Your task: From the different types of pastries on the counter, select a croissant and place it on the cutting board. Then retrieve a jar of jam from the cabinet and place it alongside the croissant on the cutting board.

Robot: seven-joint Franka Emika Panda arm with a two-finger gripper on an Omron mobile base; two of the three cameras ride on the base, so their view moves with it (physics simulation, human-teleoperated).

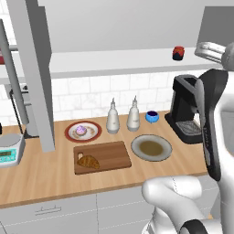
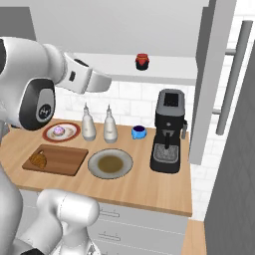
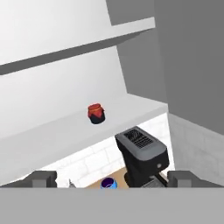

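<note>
The golden-brown croissant (image 1: 88,161) lies on the left part of the dark wooden cutting board (image 1: 109,153) on the counter (image 1: 41,176). The purple-frosted cupcake (image 1: 81,131) sits on a red-rimmed plate behind the board. The jar of jam (image 3: 96,113), dark with a red lid, stands alone on the cabinet's pale shelf (image 3: 52,135). My gripper (image 3: 112,179) is raised to shelf height, well short of the jar and aimed toward it. It is open, its fingertips (image 3: 42,178) wide apart with nothing between them. The hand (image 2: 102,83) hovers left of the jar (image 2: 142,61).
A black coffee machine (image 1: 187,109) stands under the jar's end of the shelf. Two pale bottles (image 1: 113,118), a small blue bowl (image 1: 152,116) and a grey plate (image 1: 151,147) sit by the board. A grey cabinet panel (image 1: 39,82) drops at left beside a scale (image 1: 10,151).
</note>
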